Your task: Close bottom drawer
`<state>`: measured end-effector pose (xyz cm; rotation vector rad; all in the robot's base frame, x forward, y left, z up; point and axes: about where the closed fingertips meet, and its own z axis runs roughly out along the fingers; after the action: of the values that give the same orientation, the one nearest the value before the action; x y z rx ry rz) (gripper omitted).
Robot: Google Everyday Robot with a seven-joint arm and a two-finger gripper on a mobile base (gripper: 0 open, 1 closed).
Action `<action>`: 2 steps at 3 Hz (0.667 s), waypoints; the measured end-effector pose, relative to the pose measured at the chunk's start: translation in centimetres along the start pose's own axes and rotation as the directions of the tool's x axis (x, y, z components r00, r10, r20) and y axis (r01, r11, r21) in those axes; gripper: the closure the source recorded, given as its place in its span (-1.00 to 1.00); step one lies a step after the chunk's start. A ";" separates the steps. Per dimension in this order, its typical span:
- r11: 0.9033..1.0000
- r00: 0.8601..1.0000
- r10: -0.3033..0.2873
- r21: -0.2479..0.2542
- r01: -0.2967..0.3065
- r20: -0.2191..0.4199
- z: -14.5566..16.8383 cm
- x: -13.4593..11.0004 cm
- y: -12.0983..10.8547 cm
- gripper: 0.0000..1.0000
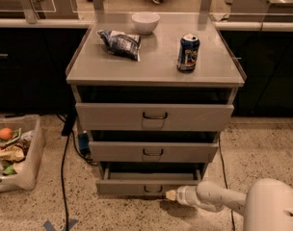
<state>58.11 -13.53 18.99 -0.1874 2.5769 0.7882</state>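
The bottom drawer (137, 186) is the lowest of three grey drawers in the cabinet and stands pulled out a little, with a strip of its tray showing behind the low front panel. Its small dark wire handle (153, 190) sits at the middle of the panel. My gripper (171, 195) is at the end of the white arm coming in from the lower right. Its tip is against the drawer front, just right of the handle.
The middle drawer (153, 151) and top drawer (154, 116) sit above. On the cabinet top are a white bowl (145, 22), a chip bag (120, 43) and a blue can (188, 53). A clear bin (12, 150) of items stands on the floor at left. Cables (64, 158) run beside the cabinet.
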 end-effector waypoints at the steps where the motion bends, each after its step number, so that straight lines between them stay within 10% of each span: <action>1: 0.995 0.994 -0.061 0.086 0.053 0.086 -0.9 -7.2 -2.3 1.00; 2: 0.995 0.994 -0.061 0.086 0.053 0.086 -0.9 -7.2 -2.3 1.00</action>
<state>64.78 -15.88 21.71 -0.1948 2.5036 0.6518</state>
